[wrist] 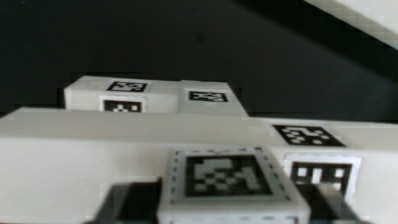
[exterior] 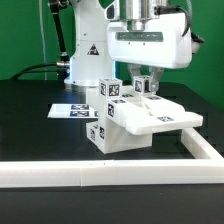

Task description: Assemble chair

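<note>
Nearest the exterior camera, the white border rail runs along the table's front edge and turns back at the exterior view's right. Behind it, the partly built chair stands on the black table: a blocky tagged base carrying a flat seat slab that overhangs toward the exterior view's right, with tagged cubes on top.

Above the chair, the gripper hangs with its fingers down around a small tagged block. In the wrist view this block sits between the two dark fingers, apparently clamped, close over the slab's upper surface. Whether it is seated cannot be confirmed.

Further back lie the marker board, flat on the table, and the arm's base.

Risk assessment: the slab overhangs its support, so downward pressure off-centre would likely tip or shift the assembly. A slightly skewed block would probably jam instead of seating. Releasing before full engagement could leave it loose.
</note>
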